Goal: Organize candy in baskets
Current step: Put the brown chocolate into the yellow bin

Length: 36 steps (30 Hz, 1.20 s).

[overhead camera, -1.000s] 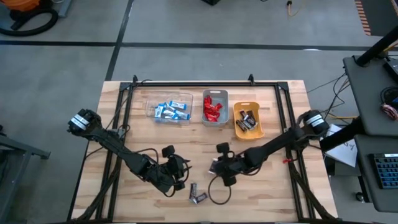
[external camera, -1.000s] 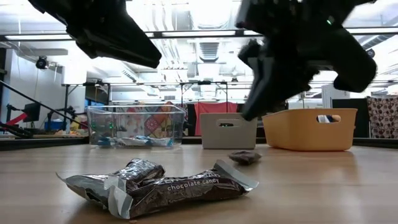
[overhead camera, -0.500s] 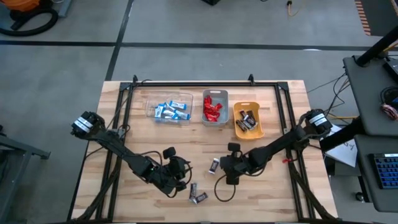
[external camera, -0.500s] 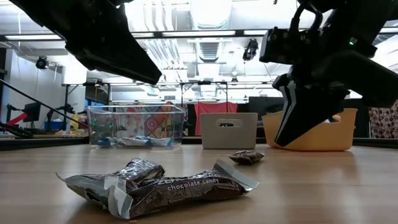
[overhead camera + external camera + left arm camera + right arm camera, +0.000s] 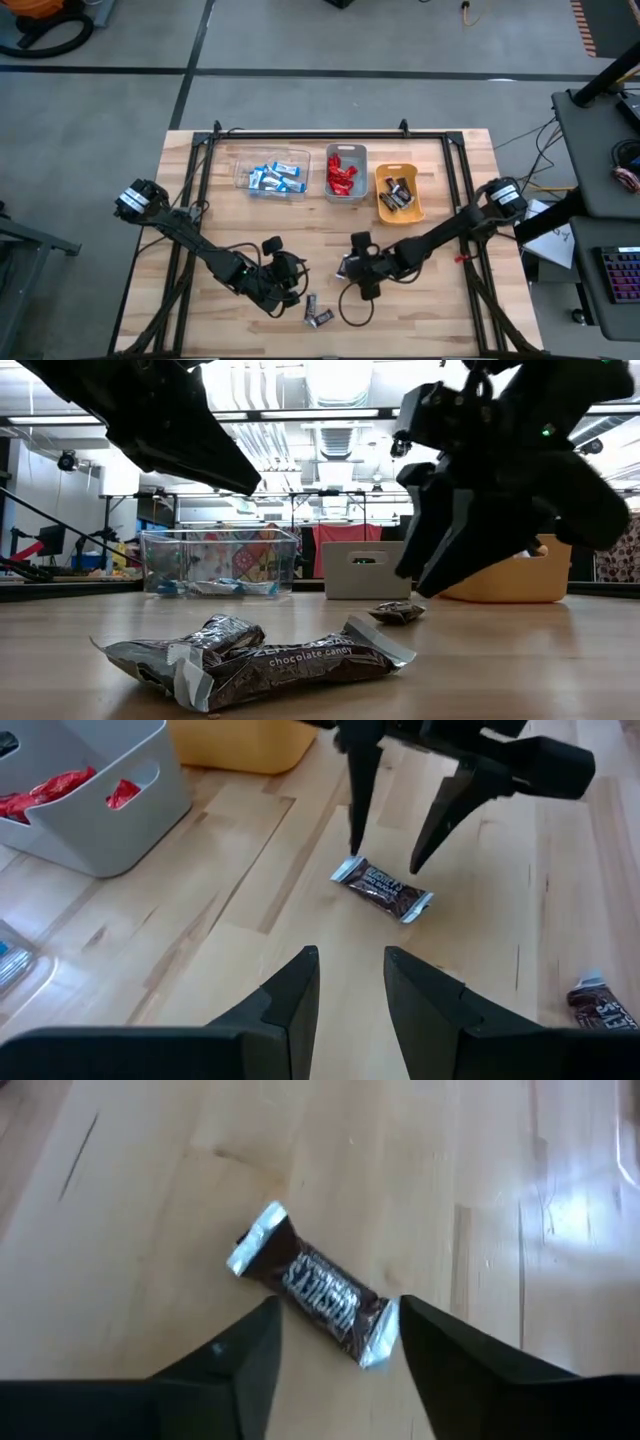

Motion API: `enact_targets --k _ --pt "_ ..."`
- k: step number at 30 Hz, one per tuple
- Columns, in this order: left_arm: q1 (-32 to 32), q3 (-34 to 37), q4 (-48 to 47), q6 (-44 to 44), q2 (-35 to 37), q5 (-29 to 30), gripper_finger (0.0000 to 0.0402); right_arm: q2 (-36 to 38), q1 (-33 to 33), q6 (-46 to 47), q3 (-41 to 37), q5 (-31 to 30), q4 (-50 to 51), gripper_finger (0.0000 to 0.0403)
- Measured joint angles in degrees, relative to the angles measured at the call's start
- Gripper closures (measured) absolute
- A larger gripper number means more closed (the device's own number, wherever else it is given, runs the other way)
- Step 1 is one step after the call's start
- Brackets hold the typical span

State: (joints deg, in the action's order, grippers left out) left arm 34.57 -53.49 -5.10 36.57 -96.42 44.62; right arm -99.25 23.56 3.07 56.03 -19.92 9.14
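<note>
Straddling a brown bar [image 5: 313, 1293] mid-table, my right gripper [image 5: 330, 1342] is half open and still opening to close across its width. Left gripper [image 5: 350, 982], fingers parted, waits nearby. Destination probably the orange basket [image 5: 382, 207], holding similar bars.

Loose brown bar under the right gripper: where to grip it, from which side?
Grip the brown bar across its narrow middle, from straight above. It lies flat on the table, alone, with crimped silver ends that look too thin to hold. The right gripper is open over it, one finger by each long side, so a short drop and close should do.
</note>
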Motion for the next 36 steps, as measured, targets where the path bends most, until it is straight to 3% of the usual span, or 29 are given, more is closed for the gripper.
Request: enact_targets --k 6,11,20,24,36 --pt "-0.2 0.0 0.1 0.0 0.0 0.8 0.0302 -0.3 -2.4 -2.0 0.0 4.9 -1.3 0.0165" --pt "-0.2 0.0 0.2 0.0 0.0 1.4 0.0302 -0.5 -4.1 -5.3 -0.2 9.6 -2.2 0.0163" --pt "-0.2 0.0 0.7 0.0 0.0 1.5 0.0302 -5.3 -4.9 -7.1 -0.1 11.3 -5.3 0.0168" --pt "-0.2 0.0 1.0 0.0 0.0 1.5 0.0302 -5.3 -4.9 -6.9 -0.1 12.7 -5.5 0.0202" --pt "-0.2 0.0 1.2 0.0 0.0 1.5 0.0302 -5.0 -4.9 -5.5 -0.2 15.5 -5.7 0.0379"
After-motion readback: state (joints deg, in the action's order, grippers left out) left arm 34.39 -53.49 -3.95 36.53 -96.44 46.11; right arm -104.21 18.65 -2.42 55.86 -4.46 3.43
